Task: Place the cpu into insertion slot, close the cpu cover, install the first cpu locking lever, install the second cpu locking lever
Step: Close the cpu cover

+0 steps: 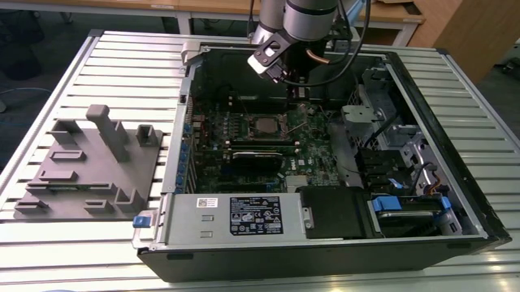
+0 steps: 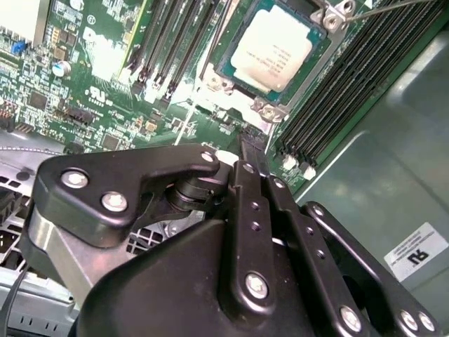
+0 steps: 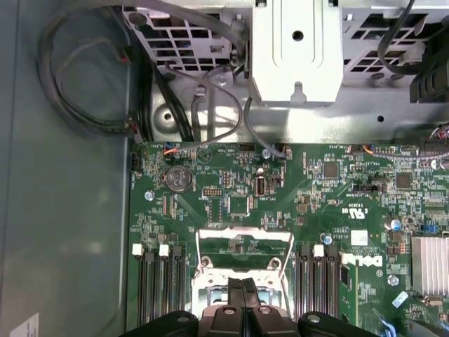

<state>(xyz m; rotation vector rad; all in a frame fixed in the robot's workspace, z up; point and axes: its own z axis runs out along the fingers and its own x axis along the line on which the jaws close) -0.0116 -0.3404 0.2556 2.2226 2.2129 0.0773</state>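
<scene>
Second wrist view: the tool, pinched narrow and empty, hangs near the cpu lying in the insertion slot, where a stray nudge could skew it.

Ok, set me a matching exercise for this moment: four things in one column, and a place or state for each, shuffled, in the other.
Things:
1. cpu
2. cpu cover
3. gripper
4. grey fixture

Places or states:
A. fingers shut, holding nothing
B. lying outside the computer case, at the exterior view's left
C. seated in the insertion slot
D. swung up, open

Pairs: 1-C; 2-D; 3-A; 4-B
</scene>
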